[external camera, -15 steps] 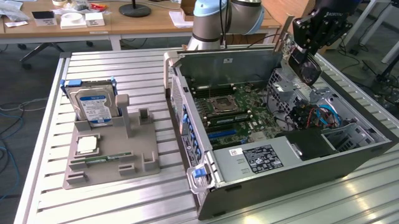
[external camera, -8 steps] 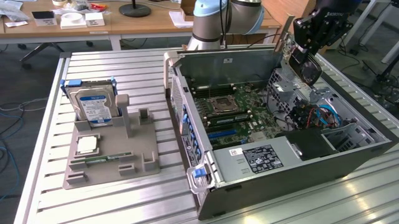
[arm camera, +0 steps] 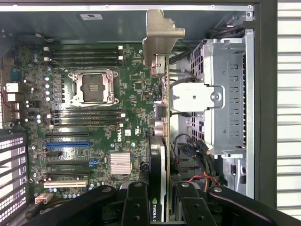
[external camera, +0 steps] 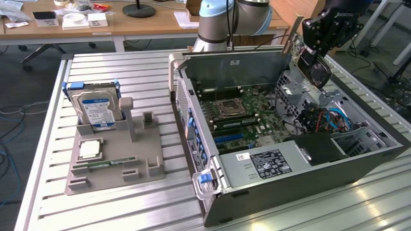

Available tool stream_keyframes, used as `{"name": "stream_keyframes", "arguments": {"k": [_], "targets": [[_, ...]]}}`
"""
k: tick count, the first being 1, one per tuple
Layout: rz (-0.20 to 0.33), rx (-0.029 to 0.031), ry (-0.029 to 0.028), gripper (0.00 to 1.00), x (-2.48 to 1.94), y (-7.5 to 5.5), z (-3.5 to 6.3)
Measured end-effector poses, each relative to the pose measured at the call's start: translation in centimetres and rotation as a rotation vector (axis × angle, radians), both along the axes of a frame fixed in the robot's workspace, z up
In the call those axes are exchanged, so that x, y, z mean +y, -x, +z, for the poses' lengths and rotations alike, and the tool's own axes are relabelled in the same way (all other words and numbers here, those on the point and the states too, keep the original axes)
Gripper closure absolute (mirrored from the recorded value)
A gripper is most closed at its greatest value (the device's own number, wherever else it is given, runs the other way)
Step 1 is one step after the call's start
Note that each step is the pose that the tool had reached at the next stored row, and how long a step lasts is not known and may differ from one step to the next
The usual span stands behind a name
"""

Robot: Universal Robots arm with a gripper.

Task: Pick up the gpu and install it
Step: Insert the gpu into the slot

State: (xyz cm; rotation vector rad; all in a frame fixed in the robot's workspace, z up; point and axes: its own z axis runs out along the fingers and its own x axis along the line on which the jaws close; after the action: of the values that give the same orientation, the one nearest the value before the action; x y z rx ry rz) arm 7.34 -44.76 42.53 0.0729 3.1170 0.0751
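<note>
The gripper point(external camera: 313, 52) hangs above the open case point(external camera: 301, 185), its fingers point(arm camera: 135, 203) clamped narrowly on the gpu point(external camera: 316, 70). The gpu is clear of the board, thin edge down. In the wrist view it runs straight out from the gripper, over the seam between motherboard point(arm camera: 136, 89) and drive cage point(arm camera: 225, 94), with its bracket point(arm camera: 162, 37) at the far end. The slots point(arm camera: 68, 144) lie to the exterior view's left of the card. Its long axis looks to cross theirs rather than run along them.
</note>
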Motion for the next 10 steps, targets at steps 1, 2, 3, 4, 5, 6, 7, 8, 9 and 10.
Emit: {"name": "stream_keyframes", "arguments": {"k": [1,2,3,4,5,6,7,8,9,10], "targets": [[0.002,0.0000,0.0000,0.73,0.00,0.00,0.00],[0.004,0.0000,-0.0001,0.73,0.00,0.00,0.00],[0.008,0.0000,0.0000,0.73,0.00,0.00,0.00],[0.013,0.0000,-0.0001,0.73,0.00,0.00,0.00],[0.020,0.0000,0.0000,0.73,0.00,0.00,0.00],[0.027,0.0000,0.0000,0.73,0.00,0.00,0.00],[0.035,-0.0001,-0.0001,0.73,0.00,0.00,0.00],[0.044,-0.0001,0.0000,0.73,0.00,0.00,0.00],[0.053,0.0000,0.0003,0.73,0.00,0.01,0.00],[0.062,0.0000,0.0006,0.73,0.00,0.01,0.00]]}}
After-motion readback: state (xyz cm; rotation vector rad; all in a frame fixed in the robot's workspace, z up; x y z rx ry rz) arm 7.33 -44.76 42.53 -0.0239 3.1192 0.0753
